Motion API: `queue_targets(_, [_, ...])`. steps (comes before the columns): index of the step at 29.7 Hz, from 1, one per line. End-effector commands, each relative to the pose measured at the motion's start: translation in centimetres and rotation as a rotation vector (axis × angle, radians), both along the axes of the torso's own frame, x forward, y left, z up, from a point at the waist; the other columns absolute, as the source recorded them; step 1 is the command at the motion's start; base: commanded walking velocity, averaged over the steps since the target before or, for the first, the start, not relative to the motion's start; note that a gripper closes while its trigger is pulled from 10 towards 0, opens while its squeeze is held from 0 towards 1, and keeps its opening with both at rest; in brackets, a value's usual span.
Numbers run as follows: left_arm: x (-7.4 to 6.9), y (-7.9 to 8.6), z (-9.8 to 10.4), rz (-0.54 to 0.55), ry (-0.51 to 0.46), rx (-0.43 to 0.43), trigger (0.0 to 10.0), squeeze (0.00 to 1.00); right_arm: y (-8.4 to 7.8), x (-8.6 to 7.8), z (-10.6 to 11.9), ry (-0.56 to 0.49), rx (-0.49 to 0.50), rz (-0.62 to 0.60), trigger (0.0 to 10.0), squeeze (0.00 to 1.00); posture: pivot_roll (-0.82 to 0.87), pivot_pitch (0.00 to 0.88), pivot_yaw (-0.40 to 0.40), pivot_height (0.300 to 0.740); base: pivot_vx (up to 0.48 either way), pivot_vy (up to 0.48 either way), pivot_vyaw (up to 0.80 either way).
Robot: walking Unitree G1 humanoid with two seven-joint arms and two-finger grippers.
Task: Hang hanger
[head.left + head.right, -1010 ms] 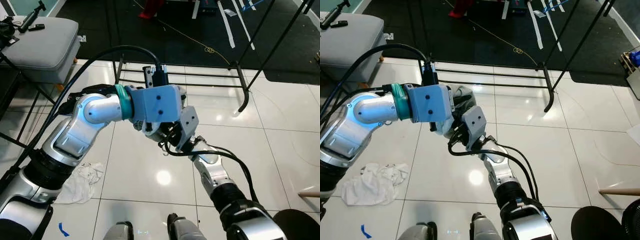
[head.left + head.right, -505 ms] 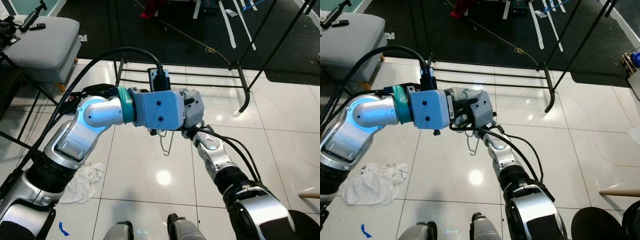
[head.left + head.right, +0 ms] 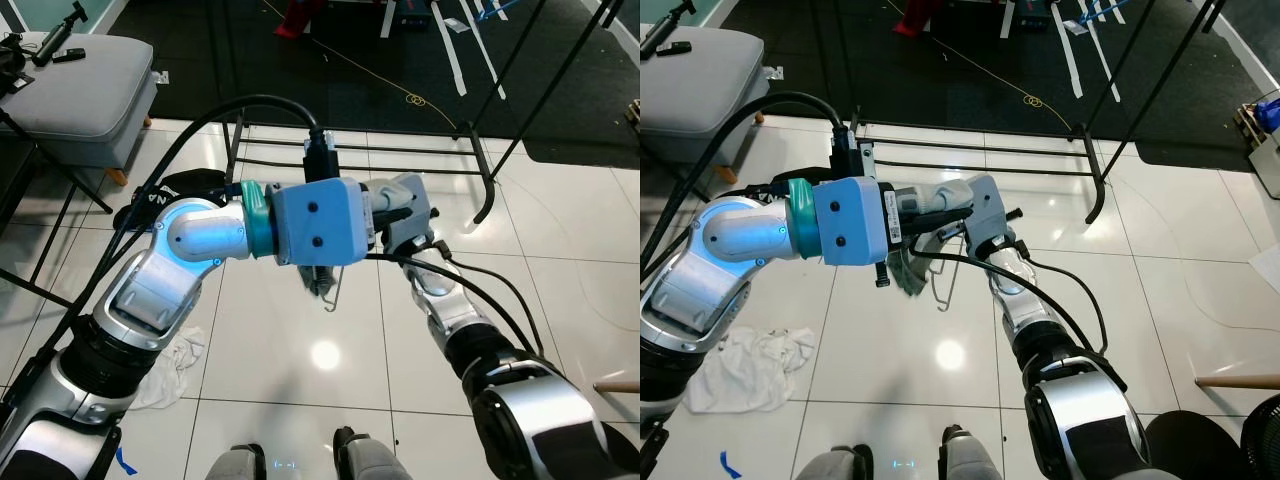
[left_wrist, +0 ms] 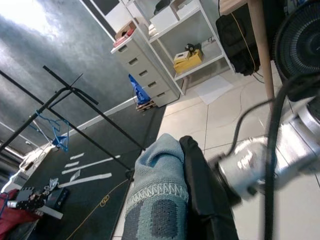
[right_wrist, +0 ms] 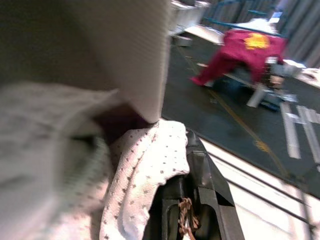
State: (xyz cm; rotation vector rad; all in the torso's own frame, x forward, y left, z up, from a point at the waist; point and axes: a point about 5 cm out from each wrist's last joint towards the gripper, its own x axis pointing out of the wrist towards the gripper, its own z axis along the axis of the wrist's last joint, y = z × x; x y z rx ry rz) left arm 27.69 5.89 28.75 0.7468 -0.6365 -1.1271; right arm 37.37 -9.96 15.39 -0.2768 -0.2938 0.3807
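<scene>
Floor tiles (image 3: 560, 290): glossy white, reflecting a ceiling light. Dark floor mat (image 3: 330, 90) at 12 o'clock: matt. Rack (image 3: 490, 190): thin black metal tubing. Both arms: polished silver metal; the left arm's wrist block (image 3: 318, 222): matt blue plastic. Sock (image 4: 157, 200): knitted grey-blue cloth. Rag (image 3: 745, 368) at 8 o'clock: crumpled white cloth. Seat cushion (image 3: 85, 95): grey fabric.

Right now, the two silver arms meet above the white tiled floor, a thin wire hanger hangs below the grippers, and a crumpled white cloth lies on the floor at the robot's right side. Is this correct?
Not quite. The crumpled white cloth lies at the robot's left side, beside the left arm, as the left eye view shows. The rest holds: the arms meet above the white tiled floor, and the thin wire hanger hangs below the grippers.
</scene>
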Motion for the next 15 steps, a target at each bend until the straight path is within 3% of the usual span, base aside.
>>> queue_targets(1, [0.1, -0.2, -0.4, 0.007, -0.008, 0.018, 0.0, 0.00, 0.5, -0.4, -0.7, 0.021, 0.015, 0.045, 0.0, 0.00, 0.06, 0.111, -0.003, 0.740, 0.000, 0.000, 0.00])
queue_targets(6, [0.8, 0.2, -0.8, 0.061, -0.018, 0.044, 0.0, 0.00, 1.0, -0.9, -1.0, 0.015, 0.031, 0.076, 0.0, 0.00, 0.05, 0.115, -0.006, 0.740, 0.000, 0.000, 0.00])
queue_targets(9, [2.8, 1.8, -1.4, 0.243, -0.001, 0.063, 0.0, 0.00, 1.3, -1.9, -1.7, -0.025, 0.055, 0.110, 0.0, 0.00, 0.04, 0.123, 0.005, 0.740, 0.000, 0.000, 0.00])
queue_targets(15, [3.8, 2.6, -1.4, 0.333, 0.038, 0.019, 0.0, 0.00, 1.3, -2.6, -2.0, -0.058, 0.074, 0.132, 0.0, 0.00, 0.04, 0.124, 0.007, 0.740, 0.000, 0.000, 0.00])
